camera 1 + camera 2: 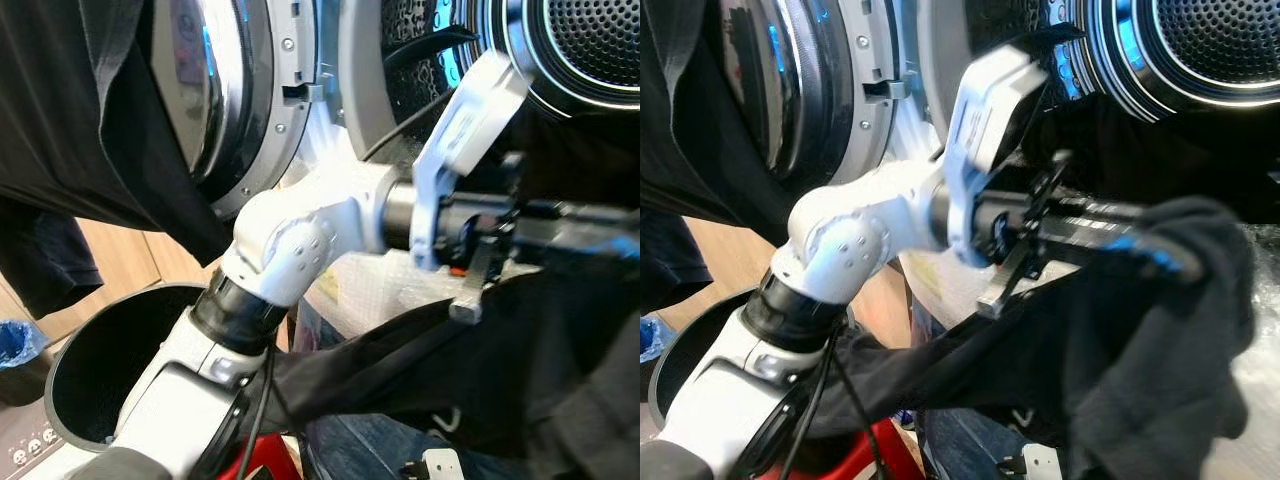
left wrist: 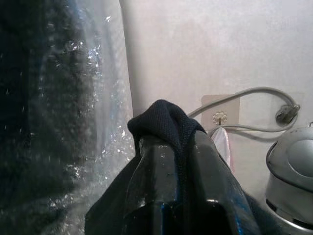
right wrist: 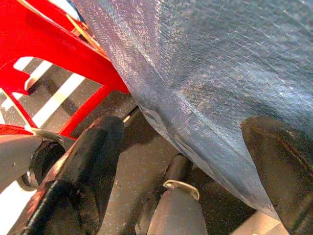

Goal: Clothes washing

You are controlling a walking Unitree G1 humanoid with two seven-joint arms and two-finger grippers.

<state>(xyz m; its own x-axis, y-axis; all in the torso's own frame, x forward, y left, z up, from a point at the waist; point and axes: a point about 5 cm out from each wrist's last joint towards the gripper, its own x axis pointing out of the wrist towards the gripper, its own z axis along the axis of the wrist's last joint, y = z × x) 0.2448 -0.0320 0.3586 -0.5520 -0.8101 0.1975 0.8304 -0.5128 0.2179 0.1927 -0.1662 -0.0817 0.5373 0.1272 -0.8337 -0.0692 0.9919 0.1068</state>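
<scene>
Washing machine drum [image 1: 1215, 40] gapes at upper right of the frame as the left gripper [image 1: 1160, 255], clamped shut on a dark garment [image 1: 1160, 330], lifts it toward the opening; loading looks unfinished. Right gripper [image 3: 186, 161] hangs open, empty.

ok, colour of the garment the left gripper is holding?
Black garment, clearest in the left wrist view, pinched in the left gripper.

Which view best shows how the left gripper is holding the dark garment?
The left wrist view: both black fingers sit closed with the dark garment bunched between and over them. The right eye view shows the left gripper from the side, cloth draped over its tip. In the left eye view its tip is at the right edge.
</scene>
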